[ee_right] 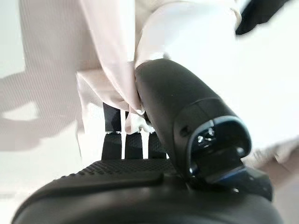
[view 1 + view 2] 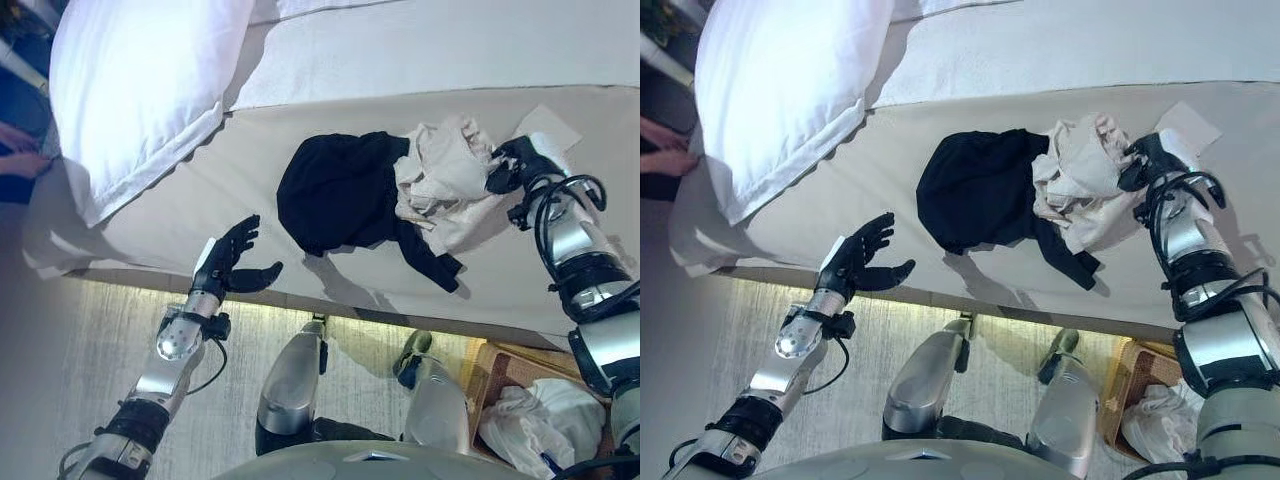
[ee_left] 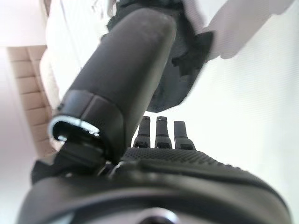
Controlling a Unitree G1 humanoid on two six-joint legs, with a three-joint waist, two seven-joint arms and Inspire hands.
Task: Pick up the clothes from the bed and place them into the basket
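Observation:
A black garment (image 2: 340, 190) lies bunched on the beige bed cover (image 2: 250, 150), and a crumpled cream garment (image 2: 445, 175) overlaps its right side. My right hand (image 2: 515, 165) is at the cream garment's right edge. In the right wrist view the cream cloth (image 1: 117, 60) sits between the thumb and the fingers (image 1: 133, 142), whose tips are hidden under it. My left hand (image 2: 235, 260) hovers open at the bed's front edge, left of the black garment and apart from it. The wicker basket (image 2: 495, 365) stands on the floor at the lower right with a white cloth (image 2: 545, 415) inside.
A large white pillow (image 2: 140, 80) lies on the bed at the upper left. A small white flat piece (image 2: 548, 125) rests on the cover behind my right hand. A person's hand (image 2: 20, 150) shows at the far left edge.

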